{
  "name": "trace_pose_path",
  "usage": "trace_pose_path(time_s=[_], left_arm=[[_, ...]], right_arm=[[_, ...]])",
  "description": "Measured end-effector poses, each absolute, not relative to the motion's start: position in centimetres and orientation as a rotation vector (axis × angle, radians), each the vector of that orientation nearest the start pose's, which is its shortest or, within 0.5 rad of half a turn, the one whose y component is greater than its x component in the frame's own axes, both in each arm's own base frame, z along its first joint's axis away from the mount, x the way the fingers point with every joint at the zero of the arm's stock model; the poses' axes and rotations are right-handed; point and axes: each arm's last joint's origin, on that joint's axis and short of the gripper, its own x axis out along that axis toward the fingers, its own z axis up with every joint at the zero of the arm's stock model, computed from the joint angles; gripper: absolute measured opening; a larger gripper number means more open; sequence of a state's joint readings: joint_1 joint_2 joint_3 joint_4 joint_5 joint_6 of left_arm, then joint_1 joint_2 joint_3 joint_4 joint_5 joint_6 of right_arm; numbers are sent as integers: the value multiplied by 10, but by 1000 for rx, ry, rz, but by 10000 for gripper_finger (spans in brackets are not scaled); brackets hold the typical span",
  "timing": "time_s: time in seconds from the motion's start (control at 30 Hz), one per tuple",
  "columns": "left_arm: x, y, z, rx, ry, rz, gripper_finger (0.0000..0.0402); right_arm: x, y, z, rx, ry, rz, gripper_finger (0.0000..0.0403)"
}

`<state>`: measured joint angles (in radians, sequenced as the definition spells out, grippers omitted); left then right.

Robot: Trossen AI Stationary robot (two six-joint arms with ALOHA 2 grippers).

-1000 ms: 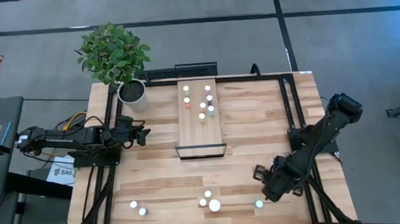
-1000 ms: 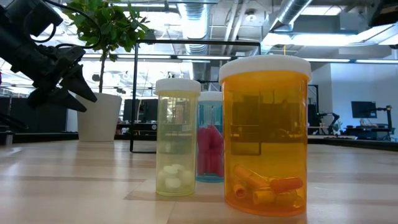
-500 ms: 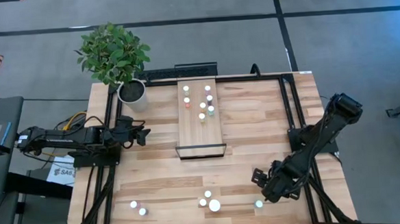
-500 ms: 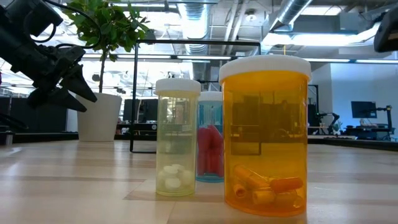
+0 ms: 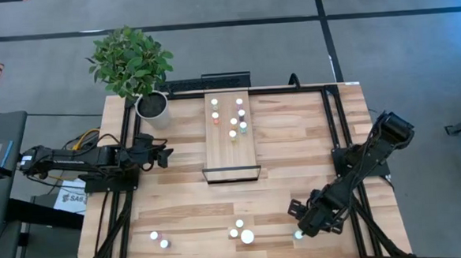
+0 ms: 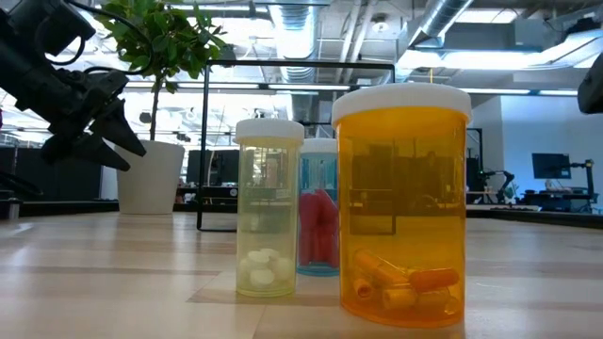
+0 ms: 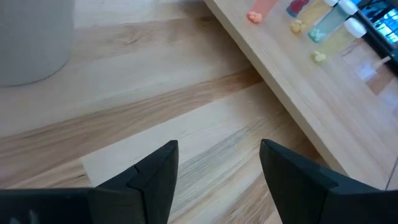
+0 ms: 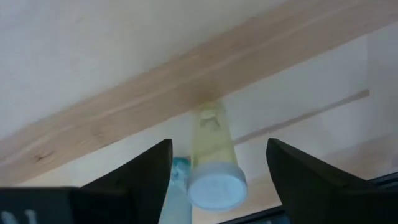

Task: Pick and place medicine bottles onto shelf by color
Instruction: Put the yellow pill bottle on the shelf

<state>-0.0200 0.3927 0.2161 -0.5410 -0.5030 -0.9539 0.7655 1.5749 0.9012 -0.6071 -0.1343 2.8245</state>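
The shelf (image 5: 233,145) lies in the middle of the table, with several medicine bottles (image 5: 234,117) standing at its far end. More bottles stand by the table's near edge: two at the left (image 5: 159,239), three in the middle (image 5: 242,233) and two at the right (image 5: 298,235). My right gripper (image 5: 301,226) hangs open, pointing down over those right bottles. In the right wrist view a pale yellow-green, white-capped bottle (image 8: 211,155) stands between the fingers (image 8: 146,180), apart from both. My left gripper (image 5: 167,156) waits open, left of the shelf.
A potted plant (image 5: 152,104) stands at the far left corner. Close to the low camera stand a yellow bottle (image 6: 268,207), a teal bottle (image 6: 318,217) and a big orange one (image 6: 402,202). Bare wood lies between the shelf and the near bottles.
My right gripper has come down toward the table's near edge, closing in on the bottles at the near right. In the low view the arm has moved lower in the picture at the upper right.
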Motion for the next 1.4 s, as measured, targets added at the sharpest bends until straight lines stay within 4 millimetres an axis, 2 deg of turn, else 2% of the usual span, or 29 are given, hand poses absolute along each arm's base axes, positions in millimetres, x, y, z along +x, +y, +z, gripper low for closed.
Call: trace_pose_path(time_s=[0.17, 0.5, 0.63, 0.83, 1.0, 1.17, 1.4], left_arm=[[98, 12, 159, -706, 425, 750, 212], [98, 12, 159, -705, 428, 751, 212], [98, 12, 159, -706, 428, 751, 212], [98, 12, 159, -706, 428, 751, 212], [98, 12, 159, -705, 428, 751, 212], [97, 12, 158, -704, 433, 753, 212], [97, 12, 157, -700, 442, 757, 212]], right_arm=[[197, 195, 169, 1811, 1151, -1351, 245], [198, 195, 169, 1812, 1155, -1343, 107], [197, 194, 170, 1805, 1153, -1350, 104], [202, 180, 175, 1784, 1144, -1349, 140], [207, 165, 179, 1771, 1160, -1363, 122], [213, 141, 187, 1768, 1133, -1394, 105], [222, 94, 199, 1799, 1062, -1439, 126]])
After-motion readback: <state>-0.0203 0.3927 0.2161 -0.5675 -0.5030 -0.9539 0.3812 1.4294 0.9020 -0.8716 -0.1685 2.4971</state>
